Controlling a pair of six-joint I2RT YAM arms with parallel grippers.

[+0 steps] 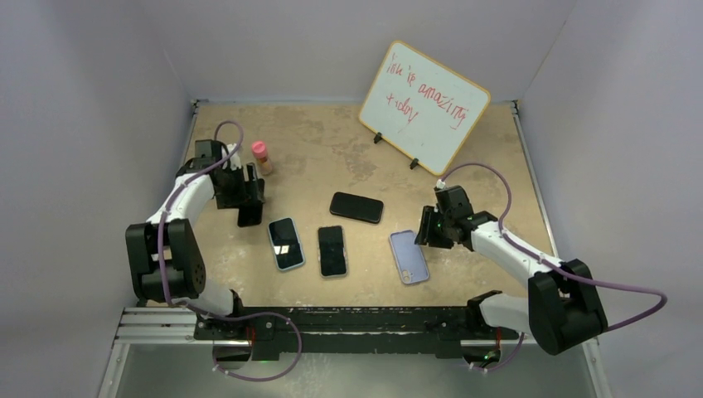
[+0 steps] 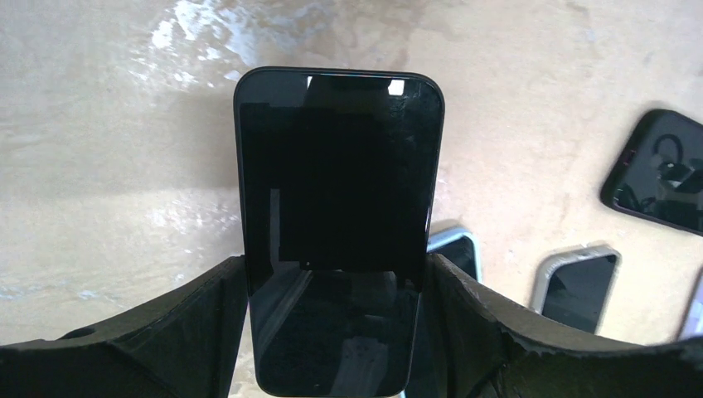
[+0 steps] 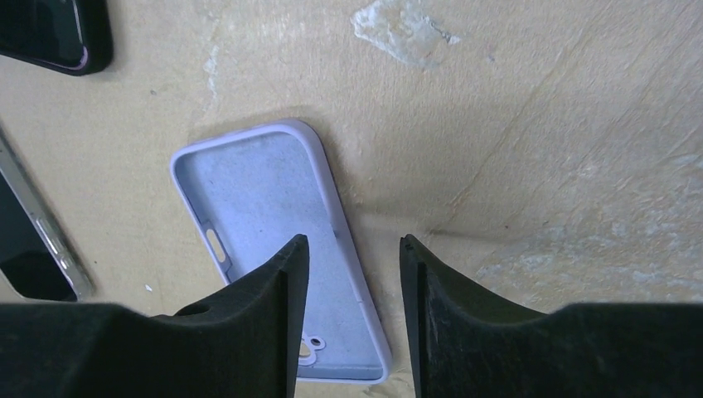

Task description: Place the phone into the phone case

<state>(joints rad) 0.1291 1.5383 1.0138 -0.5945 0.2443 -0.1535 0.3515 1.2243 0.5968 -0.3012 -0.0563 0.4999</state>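
My left gripper (image 1: 249,203) is at the far left of the table, shut on a bare black phone (image 1: 249,217). In the left wrist view the black phone (image 2: 338,191) stands between my fingers (image 2: 207,315), screen facing the camera, held above the table. An empty lilac phone case (image 1: 409,255) lies open side up at the front right. My right gripper (image 1: 423,232) is open and empty just above the case's far right edge. In the right wrist view the lilac case (image 3: 257,191) lies partly under the left finger (image 3: 273,298), its right rim between the tips.
A black phone (image 1: 356,207) lies mid-table. A blue-cased phone (image 1: 286,243) and a clear-cased phone (image 1: 332,250) lie side by side in front. A pink-capped bottle (image 1: 262,157) stands near the left gripper. A whiteboard (image 1: 424,106) stands at the back right.
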